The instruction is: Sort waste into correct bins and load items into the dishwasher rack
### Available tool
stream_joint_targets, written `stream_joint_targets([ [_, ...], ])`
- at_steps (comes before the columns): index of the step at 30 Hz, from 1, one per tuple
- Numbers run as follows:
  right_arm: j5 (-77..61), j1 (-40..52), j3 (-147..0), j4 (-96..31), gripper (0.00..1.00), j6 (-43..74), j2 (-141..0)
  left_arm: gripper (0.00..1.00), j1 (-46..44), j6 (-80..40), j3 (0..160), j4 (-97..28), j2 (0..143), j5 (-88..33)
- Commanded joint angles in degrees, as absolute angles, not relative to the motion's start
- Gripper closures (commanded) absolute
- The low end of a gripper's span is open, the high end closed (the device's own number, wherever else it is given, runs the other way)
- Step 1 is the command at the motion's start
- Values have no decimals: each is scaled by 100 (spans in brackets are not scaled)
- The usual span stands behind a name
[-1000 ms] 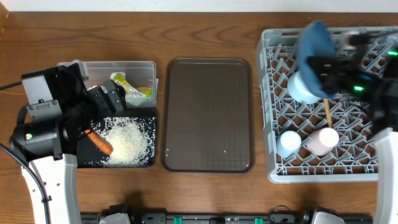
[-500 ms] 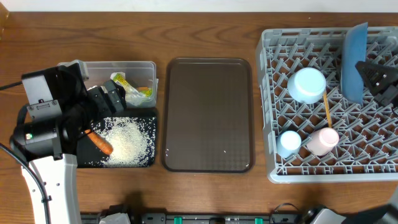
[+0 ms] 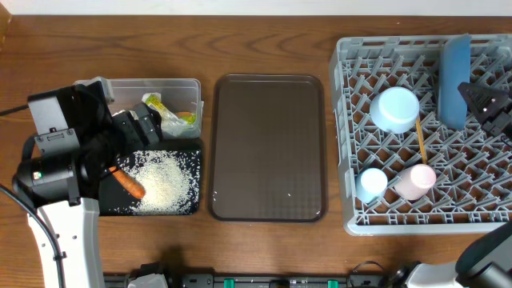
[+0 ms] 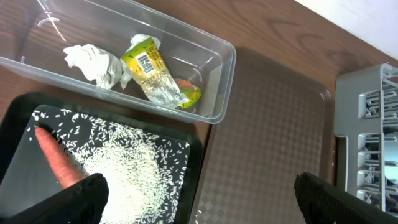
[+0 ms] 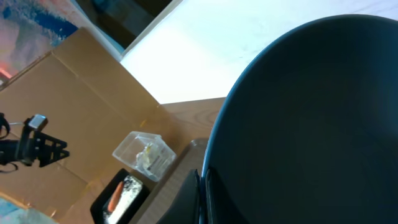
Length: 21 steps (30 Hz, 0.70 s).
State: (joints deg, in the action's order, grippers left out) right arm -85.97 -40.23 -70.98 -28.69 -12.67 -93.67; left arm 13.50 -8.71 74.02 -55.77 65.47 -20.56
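The plate (image 3: 453, 72) was held on edge over the rack (image 3: 340, 136) by the right gripper (image 3: 474, 96), and could tip once let go if no pegs held it

Desk (image 3: 264, 40): brown wood, with the grain running from 9 to 3 o'clock.

Serving tray (image 3: 268, 120): dark brown and rectangular with rounded corners. It lies flat on the desk at the centre of the overhead view, long sides running 12 to 6 o'clock. A small pale speck (image 3: 290, 194) sits on its floor toward 5 o'clock. The left wrist view shows a fine textured surface.

Right wrist view: a creased brown cardboard panel (image 5: 68, 93) at 9 o'clock and a white surface (image 5: 205, 43) at 12 o'clock. A blurred pink-and-blue patch at 10 o'clock could not be identified.
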Motion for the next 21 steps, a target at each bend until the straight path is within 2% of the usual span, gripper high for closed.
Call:
stream_joint_targets([
  [1, -8927, -4049, -7146, -2738, 99, -1533, -9520, 2, 1382, -797, 7413, -5594, 6528, -1986],
  [10, -8925, -4005, -7146, -2453, 99, -1592, -9821, 2, 1382, -797, 7413, -5594, 6528, -1986],
  [21, -8925, -3341, -7146, -1726, 99, -1372, -9845, 2, 1380, -797, 7413, -5594, 6528, -1986],
])
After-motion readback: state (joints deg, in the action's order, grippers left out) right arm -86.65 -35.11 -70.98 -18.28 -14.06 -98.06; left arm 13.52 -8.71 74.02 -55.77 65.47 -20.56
